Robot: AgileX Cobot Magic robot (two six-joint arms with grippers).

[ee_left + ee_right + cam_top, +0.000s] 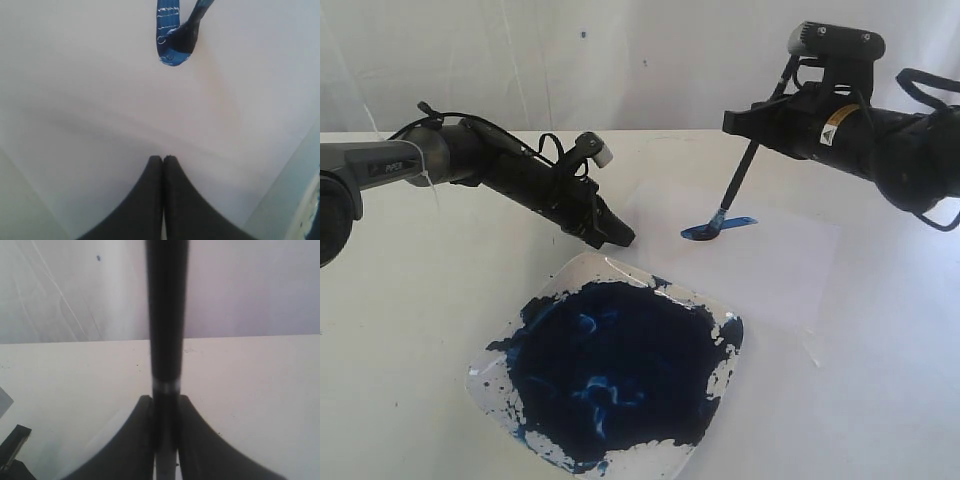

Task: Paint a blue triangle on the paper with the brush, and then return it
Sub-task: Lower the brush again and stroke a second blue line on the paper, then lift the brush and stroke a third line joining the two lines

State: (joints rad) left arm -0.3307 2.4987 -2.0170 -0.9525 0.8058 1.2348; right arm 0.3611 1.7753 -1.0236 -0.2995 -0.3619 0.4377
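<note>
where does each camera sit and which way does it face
Exterior view: off the arms, facing across the cream table toward the white wall; left arm and right arm show.
Left wrist view: on the left arm, looking down past the shut left tool at the white paper.
Right wrist view: on the right arm, facing table and wall; the right tool grips the long black-handled brush.
Shared: exterior and left wrist views show the bright blue paint stroke and brush tip.

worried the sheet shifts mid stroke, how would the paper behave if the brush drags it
Likely floppy and light: the paper lies flat and looks thin. It could slide or wrinkle under the brush, though the shut left gripper near its edge seems placed to pin it.
</note>
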